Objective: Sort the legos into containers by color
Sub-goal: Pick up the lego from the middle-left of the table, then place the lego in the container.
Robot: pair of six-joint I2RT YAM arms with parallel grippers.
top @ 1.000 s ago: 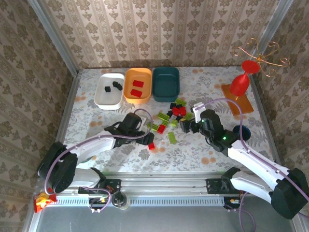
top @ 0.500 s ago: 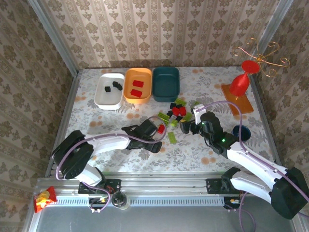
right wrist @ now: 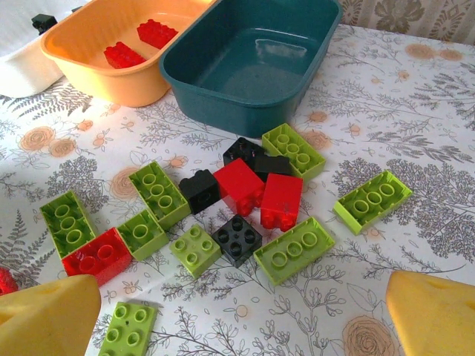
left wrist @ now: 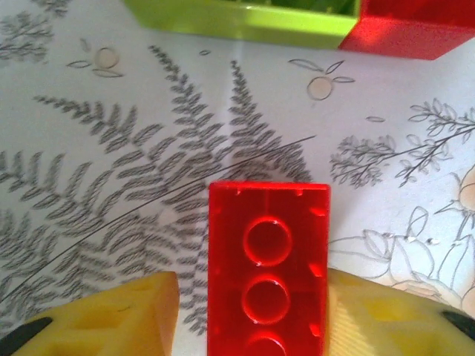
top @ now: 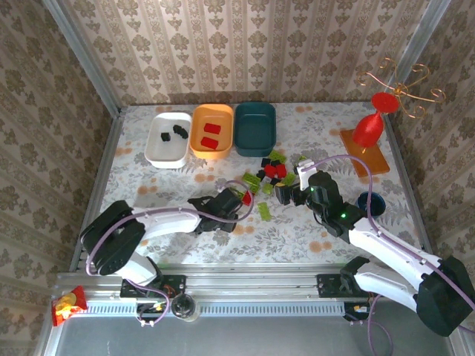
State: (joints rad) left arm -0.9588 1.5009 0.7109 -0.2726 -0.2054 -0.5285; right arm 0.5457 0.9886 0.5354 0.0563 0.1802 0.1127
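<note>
The red brick (left wrist: 268, 271) (between the fingers (left wrist: 111, 315)) runs off the bottom edge.

Left gripper (left wrist: 256, 304) closing on red brick (left wrist: 269, 245)
Lime brick (left wrist: 237, 18) and second red brick (left wrist: 412, 33) side by side, far on table (left wrist: 111, 148).

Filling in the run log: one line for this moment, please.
left claw: closing on red brick | right claw: open, at brick pile | orange tray: two red bricks
</note>
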